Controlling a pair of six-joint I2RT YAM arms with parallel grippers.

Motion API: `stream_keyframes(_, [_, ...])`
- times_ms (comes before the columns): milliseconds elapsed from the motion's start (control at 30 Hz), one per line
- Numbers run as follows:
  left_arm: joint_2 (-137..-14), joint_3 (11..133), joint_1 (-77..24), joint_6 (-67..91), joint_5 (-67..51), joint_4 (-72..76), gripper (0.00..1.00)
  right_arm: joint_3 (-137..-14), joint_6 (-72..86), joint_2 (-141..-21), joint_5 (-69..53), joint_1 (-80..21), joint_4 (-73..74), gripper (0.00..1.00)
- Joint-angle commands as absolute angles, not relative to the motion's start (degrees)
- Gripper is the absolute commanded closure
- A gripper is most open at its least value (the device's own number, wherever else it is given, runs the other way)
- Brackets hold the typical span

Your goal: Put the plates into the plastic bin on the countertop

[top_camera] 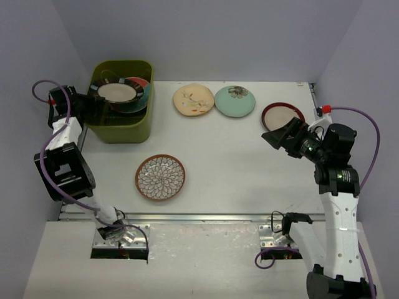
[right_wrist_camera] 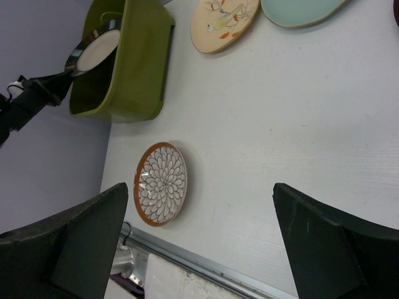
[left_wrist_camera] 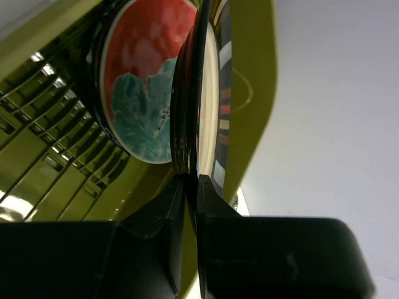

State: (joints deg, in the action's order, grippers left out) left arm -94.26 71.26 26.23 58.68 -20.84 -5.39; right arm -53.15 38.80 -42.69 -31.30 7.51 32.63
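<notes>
The plastic bin [top_camera: 120, 128] sits at the far left corner of the countertop [top_camera: 237, 168], its slotted base showing in the left wrist view. Inside it we see a red and teal plate [left_wrist_camera: 140, 81], and just over that a striped-rim plate [top_camera: 116, 92] with a cream centre, tilted at the bin's mouth. The left gripper [left_wrist_camera: 190, 187] is clamped tight on this plate's rim. Whether the two plates touch, we cannot tell. Outward on the white surface lie four more plates, all flat: a petal-pattern plate [top_camera: 160, 177] near the front, a cream bird plate [top_camera: 193, 99] and a pale teal plate [top_camera: 235, 101] touching or nearly so along the back, and a dark red plate [top_camera: 280, 114] at the far right, partly hidden. That makes six plates and one bin. The right gripper [right_wrist_camera: 199, 187] hangs above the right side with its jaws spread wide, holding nothing. A metal rail [top_camera: 206, 217] edges the front, and plain pale walls [top_camera: 218, 37] close in three sides.
</notes>
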Motion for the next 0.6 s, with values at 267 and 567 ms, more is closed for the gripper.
stream_keyframes(267, [-108.53,88.24,21.73,54.27,-23.17,0.25,1.0,-52.21,38.59,-43.77,-33.82,6.86,27.51,0.01])
stream_keyframes(567, [-114.98,96.4,18.31,46.9,-15.36,-15.23,0.56,-51.42,39.36,-43.6,-35.24,6.86,26.02,0.01])
